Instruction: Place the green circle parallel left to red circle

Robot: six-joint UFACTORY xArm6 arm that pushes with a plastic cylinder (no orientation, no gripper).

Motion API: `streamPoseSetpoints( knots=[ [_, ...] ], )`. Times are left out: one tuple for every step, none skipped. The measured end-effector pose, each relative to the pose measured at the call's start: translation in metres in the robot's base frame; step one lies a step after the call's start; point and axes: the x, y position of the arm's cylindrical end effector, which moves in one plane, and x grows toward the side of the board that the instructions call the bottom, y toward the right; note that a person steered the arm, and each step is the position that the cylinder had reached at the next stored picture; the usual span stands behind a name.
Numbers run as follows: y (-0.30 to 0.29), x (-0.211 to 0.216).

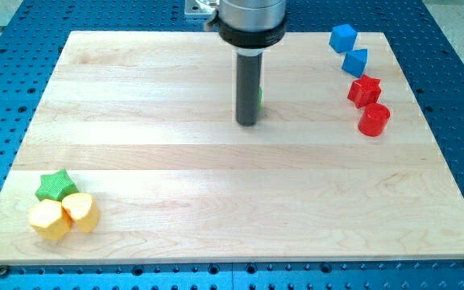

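Observation:
The green circle is almost wholly hidden behind my rod; only a thin green sliver shows at the rod's right edge, near the board's upper middle. My tip rests on the board just in front of it, touching or nearly touching. The red circle stands at the view's right, well to the right of the tip and slightly lower than the green sliver.
A red star-like block sits just above the red circle. Two blue blocks lie at the top right. A green star and two yellow blocks cluster at the bottom left on the wooden board.

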Motion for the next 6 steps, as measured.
streamPoseSetpoints(
  knots=[
    [0.037, 0.004],
    [0.065, 0.02],
    [0.089, -0.031],
    [0.05, -0.056],
    [0.005, -0.053],
    [-0.063, -0.014]
  ],
)
